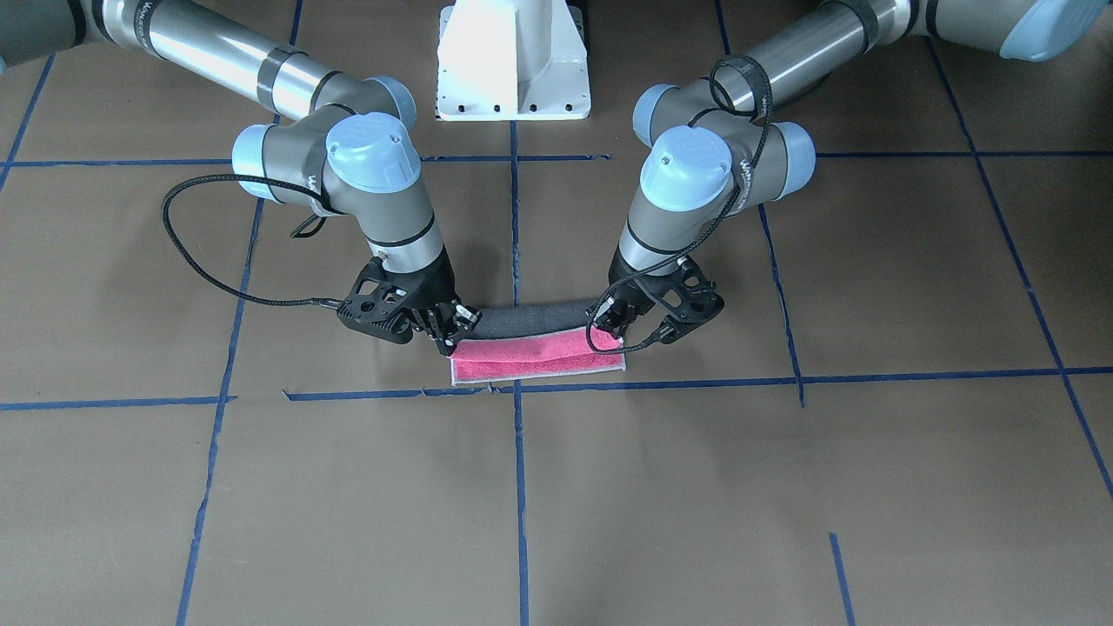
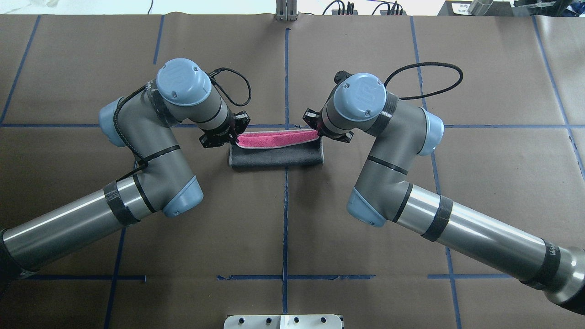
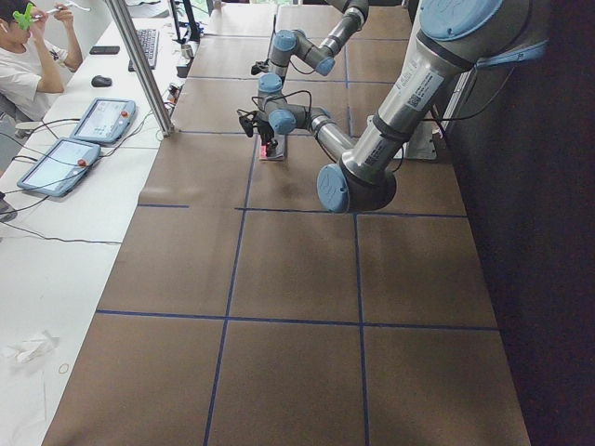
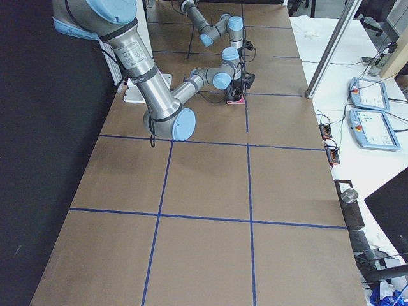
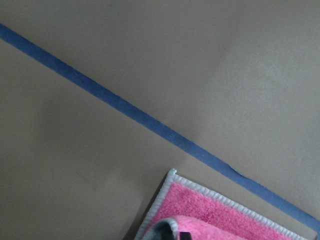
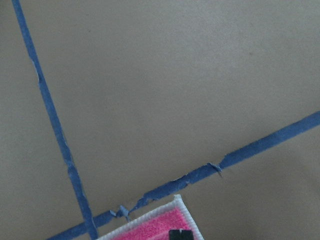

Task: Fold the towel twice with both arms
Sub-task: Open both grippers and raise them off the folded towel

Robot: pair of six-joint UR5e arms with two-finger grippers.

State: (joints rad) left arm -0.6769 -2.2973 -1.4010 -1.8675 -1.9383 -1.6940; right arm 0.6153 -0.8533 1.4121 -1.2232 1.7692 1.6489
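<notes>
Corner of the towel (image 5: 215, 210) is sitting lowest and closest in my left wrist view: pink terry, whitish stitched edge, with a second pink layer curling over it and showing a bit of grey. My right wrist view is showing the other pink corner with the same pale edge, lying right beside a torn tape line (image 6: 260, 145).

The towel is lying near the table (image 1: 609, 504) centre, just on my side of a cross tape line and straddling the centre line. It is looking half folded. From the front, a flat pink strip is facing the camera, with a dark grey roll behind it. From overhead, a grey band is lying nearer my base, with a raised pink strip along its far edge.

My left gripper (image 1: 616, 323) is opening at one end of that raised edge. My right gripper (image 1: 450, 335) is clamping the other end. Both are sitting low, almost at the table.

Count: one towel, two arms, two grippers.
</notes>
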